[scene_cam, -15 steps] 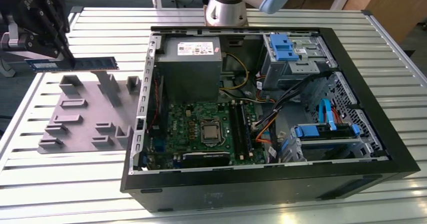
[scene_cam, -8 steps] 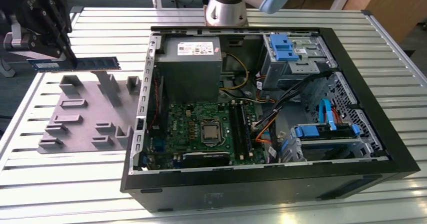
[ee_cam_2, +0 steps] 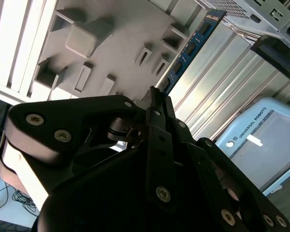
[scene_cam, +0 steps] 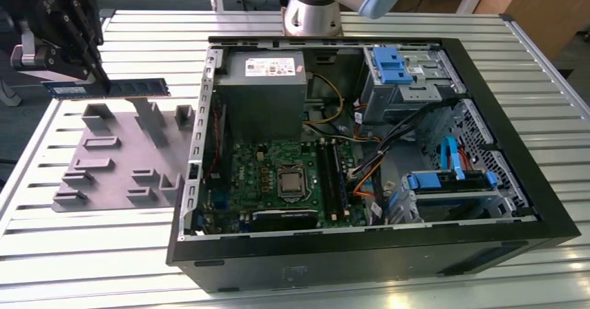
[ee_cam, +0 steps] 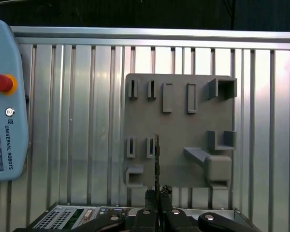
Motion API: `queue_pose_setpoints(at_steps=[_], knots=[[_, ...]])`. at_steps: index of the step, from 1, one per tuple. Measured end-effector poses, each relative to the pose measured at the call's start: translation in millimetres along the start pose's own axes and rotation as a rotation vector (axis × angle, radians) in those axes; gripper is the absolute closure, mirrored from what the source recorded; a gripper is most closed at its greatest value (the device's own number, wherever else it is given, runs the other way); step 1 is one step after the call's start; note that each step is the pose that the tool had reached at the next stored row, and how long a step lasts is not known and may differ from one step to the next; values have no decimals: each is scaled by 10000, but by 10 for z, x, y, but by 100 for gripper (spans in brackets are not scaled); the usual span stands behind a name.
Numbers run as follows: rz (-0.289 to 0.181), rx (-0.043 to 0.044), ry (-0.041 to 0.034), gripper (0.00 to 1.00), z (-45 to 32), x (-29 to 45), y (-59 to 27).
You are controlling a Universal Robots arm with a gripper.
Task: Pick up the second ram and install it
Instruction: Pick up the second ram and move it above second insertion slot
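Note:
My black gripper [scene_cam: 99,86] is shut on the second ram [scene_cam: 129,88], a slim blue board with a pale label. In the exterior view it holds the stick level, above the far end of the grey tray [scene_cam: 110,164], on that view's left. In the second wrist view the ram [ee_cam_2: 191,46] runs out from the gripper [ee_cam_2: 154,94] over the tray [ee_cam_2: 116,38]. The first wrist view shows the ram [ee_cam: 157,159] edge-on as a thin dark line between the fingers [ee_cam: 151,197], above the tray [ee_cam: 183,130]. The black memory slots [scene_cam: 330,178] lie on the motherboard inside the open case.
The open computer case [scene_cam: 369,247] stands right of the tray, with a power supply [scene_cam: 262,81], a processor socket [scene_cam: 290,182], loose cables and blue drive brackets [scene_cam: 392,63]. A teach pendant [ee_cam: 5,106] lies on the slatted metal table [scene_cam: 92,254]. The arm's base [scene_cam: 311,15] stands behind the case.

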State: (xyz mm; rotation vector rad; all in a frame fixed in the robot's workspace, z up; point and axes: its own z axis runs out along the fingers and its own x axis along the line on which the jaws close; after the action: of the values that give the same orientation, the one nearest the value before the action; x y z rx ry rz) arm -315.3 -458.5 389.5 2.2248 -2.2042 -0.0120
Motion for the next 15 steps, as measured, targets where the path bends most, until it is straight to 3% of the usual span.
queue_pose_setpoints(at_steps=[15], knots=[[0,0,0,86,0,1,-95]])
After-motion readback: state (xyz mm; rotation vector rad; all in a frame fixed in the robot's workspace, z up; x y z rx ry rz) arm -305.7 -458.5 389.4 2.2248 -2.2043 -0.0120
